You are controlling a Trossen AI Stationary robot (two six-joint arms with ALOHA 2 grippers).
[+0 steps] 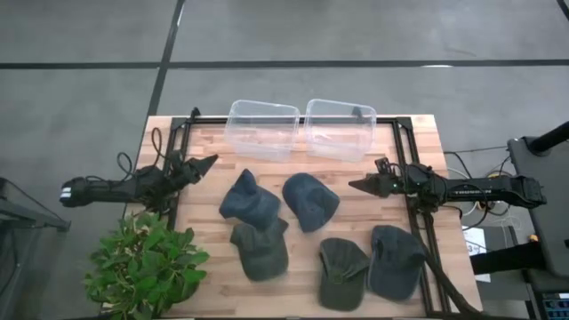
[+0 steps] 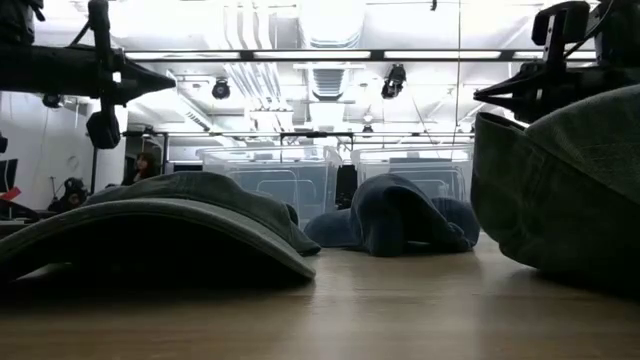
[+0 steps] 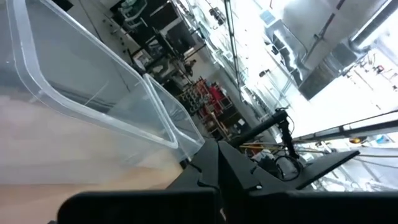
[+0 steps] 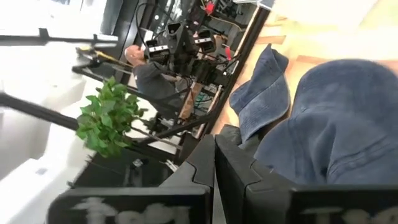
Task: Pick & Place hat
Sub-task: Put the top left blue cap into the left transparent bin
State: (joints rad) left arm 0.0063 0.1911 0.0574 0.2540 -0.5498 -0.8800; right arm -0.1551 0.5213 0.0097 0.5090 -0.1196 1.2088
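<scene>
Five hats lie crown-up on the wooden table. Two are blue (image 1: 244, 200) (image 1: 311, 200), two are green (image 1: 260, 249) (image 1: 342, 271), and one is grey-blue (image 1: 396, 260). My left gripper (image 1: 209, 163) is shut. It hovers over the table's left part, pointing toward the left plastic bin without touching it. My right gripper (image 1: 356, 185) is shut and hovers just right of the second blue hat (image 4: 336, 118). In the low view both grippers (image 2: 170, 78) (image 2: 480, 97) are well above the hats.
Two clear plastic bins (image 1: 262, 129) (image 1: 340, 129) stand side by side at the far edge. A potted green plant (image 1: 147, 262) sits at the near left corner. Black frame rails (image 1: 418, 222) run along both sides of the table. A strip of bare wood lies between bins and hats.
</scene>
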